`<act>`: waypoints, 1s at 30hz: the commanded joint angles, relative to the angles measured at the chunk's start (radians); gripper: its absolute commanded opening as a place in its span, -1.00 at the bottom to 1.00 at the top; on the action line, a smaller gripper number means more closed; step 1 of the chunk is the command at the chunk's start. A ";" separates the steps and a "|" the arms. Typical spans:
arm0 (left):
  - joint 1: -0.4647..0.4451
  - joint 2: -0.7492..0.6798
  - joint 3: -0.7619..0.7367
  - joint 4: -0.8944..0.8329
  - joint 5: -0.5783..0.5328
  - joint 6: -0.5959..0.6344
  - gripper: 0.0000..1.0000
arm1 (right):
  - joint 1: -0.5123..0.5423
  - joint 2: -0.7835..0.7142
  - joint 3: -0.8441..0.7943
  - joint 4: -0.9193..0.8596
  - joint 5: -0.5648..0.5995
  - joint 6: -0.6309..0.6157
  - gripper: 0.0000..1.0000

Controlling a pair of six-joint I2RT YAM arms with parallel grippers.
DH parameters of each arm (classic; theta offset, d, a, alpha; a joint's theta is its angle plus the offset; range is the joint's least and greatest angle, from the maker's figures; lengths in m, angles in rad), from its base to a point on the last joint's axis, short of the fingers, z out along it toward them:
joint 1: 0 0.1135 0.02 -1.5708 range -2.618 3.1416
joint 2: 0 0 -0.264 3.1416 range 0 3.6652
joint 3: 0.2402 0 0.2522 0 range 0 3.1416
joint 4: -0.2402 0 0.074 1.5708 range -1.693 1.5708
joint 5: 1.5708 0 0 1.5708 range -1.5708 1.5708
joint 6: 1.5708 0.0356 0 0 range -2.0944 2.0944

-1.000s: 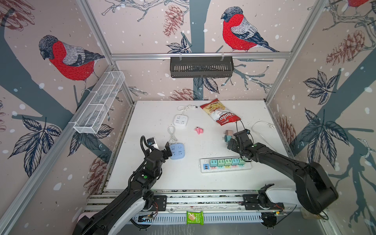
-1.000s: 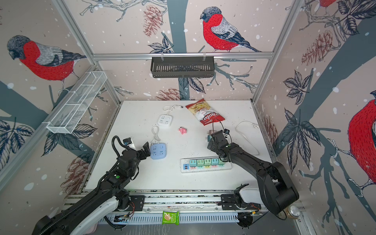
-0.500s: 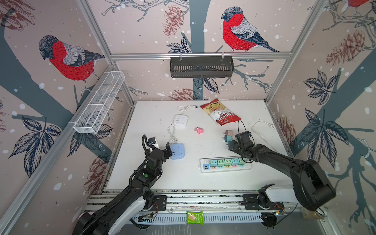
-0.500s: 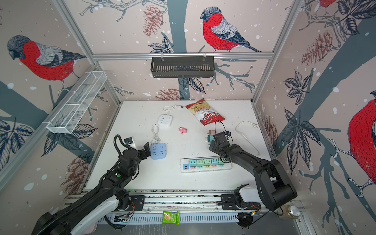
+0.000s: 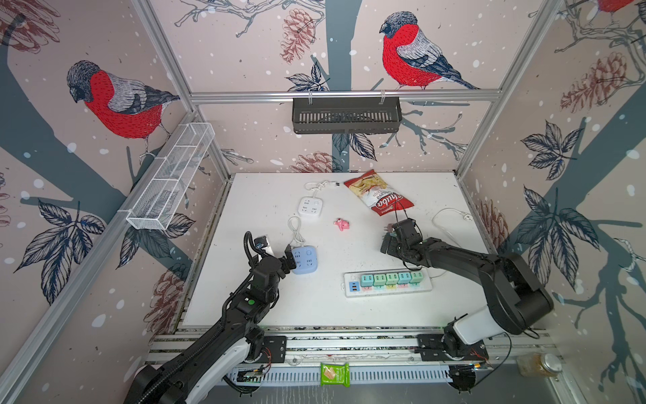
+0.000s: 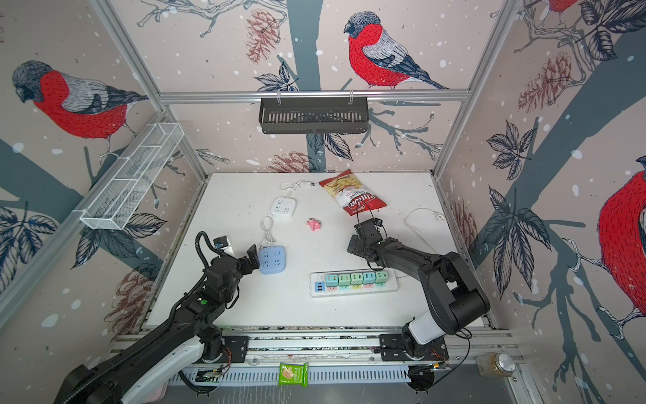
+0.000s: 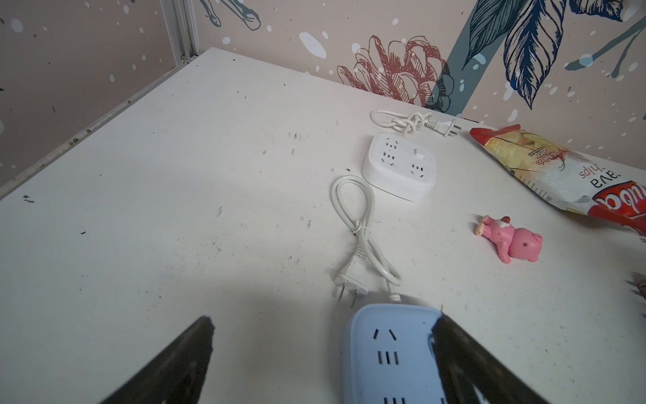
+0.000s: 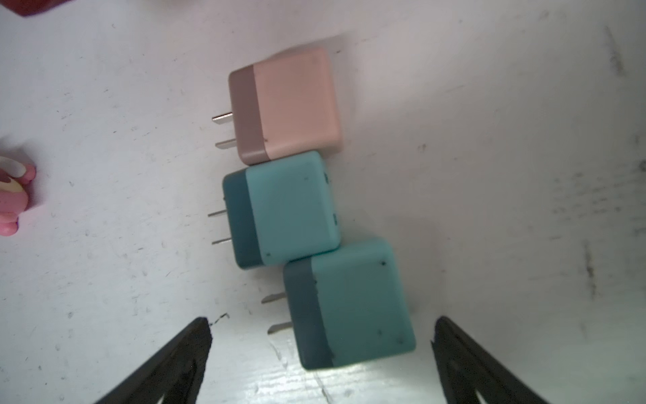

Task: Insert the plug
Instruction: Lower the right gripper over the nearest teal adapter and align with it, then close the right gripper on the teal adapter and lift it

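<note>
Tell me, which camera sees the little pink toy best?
The left wrist view: the pink toy lies close, whole and sharp. Both top views show it whole but tiny, mid-table. The right wrist view catches only a blurry piece, cut off by the frame.

We read only one piece of wording: the chip bag, lying just beyond the right gripper, carries "Chuba" in white script on its red end and "Chips" beside it. Its finer print is too small for us.
</note>
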 commanded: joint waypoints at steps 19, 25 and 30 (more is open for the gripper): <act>0.001 0.011 0.006 0.052 0.005 0.010 0.95 | -0.186 -0.203 -0.180 -0.064 0.063 -0.010 1.00; 0.001 0.015 0.007 0.055 0.006 0.009 0.94 | -0.234 -0.258 -0.197 -0.040 0.019 -0.031 0.98; 0.002 0.024 0.012 0.055 0.005 0.011 0.94 | -0.225 -0.265 -0.167 -0.021 -0.024 -0.069 0.98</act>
